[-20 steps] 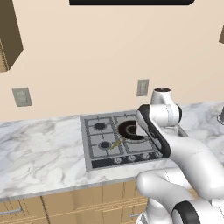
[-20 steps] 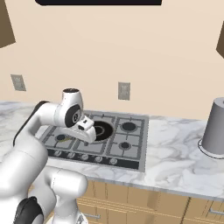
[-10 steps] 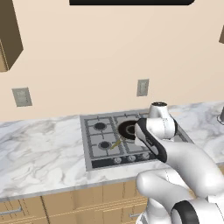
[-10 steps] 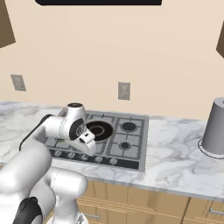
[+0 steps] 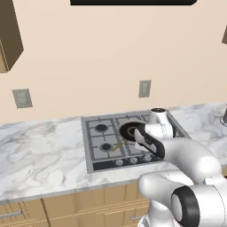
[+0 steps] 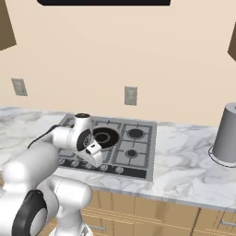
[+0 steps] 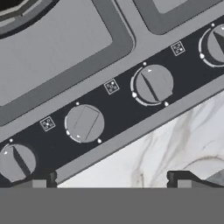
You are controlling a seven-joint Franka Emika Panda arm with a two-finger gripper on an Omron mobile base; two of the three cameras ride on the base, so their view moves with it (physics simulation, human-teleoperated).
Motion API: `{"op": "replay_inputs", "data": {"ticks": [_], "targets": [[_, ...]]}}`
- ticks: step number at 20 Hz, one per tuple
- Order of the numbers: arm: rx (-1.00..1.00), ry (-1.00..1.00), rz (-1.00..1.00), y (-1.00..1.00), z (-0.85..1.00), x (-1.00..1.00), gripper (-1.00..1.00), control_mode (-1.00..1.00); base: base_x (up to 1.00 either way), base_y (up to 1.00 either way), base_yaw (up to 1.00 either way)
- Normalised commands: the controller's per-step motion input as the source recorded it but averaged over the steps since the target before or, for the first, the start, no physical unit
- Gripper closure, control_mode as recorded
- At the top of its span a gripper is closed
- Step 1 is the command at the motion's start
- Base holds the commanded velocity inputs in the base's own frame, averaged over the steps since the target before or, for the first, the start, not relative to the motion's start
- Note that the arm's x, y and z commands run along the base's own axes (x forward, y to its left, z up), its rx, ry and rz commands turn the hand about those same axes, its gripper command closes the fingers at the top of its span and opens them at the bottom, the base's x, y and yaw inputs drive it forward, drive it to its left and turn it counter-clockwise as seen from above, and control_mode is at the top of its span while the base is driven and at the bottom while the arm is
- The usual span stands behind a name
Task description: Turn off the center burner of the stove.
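The stove is a grey steel cooktop with black grates set in the marble counter. Its center burner is the wide black double ring; a sliver of it shows at the hand view's top left. My gripper hangs open just above the stove's front edge, over the row of knobs, touching none. The hand view shows several round grey knobs on the dark strip. One knob has its ridge at a different angle from its neighbours.
A grey cylinder stands on the counter to the right of the stove. Wall outlets sit behind it. A small yellow mark lies on the grates left of the center burner. Marble counter runs along the stove's front.
The arm has come down and forward from above the center burner to the knob row at the stove's front. The gripper stays open.
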Motion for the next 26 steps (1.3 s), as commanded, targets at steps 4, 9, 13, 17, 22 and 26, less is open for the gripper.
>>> {"op": "replay_inputs", "data": {"ticks": [4,9,13,17,22,26], "targets": [[0.00,0.02,-0.05,0.00,-0.04,0.21,-1.00,-1.00,0.00,0.00,0.00],[0.00,0.01,-0.03,0.00,-0.03,0.01,-1.00,-1.00,0.00,0.00,0.00],[0.00,0.00,-0.02,0.00,-0.13,0.00,-1.00,-1.00,0.00,0.00,0.00],[0.00,0.00,-0.03,0.00,-0.19,0.00,-1.00,-1.00,0.00,0.00,0.00],[0.00,0.00,-0.03,0.00,-0.23,0.00,-1.00,-1.00,0.00,0.00,0.00],[0.00,0.00,-0.02,0.00,-0.18,0.01,-1.00,-1.00,0.00,0.00,0.00]]}}
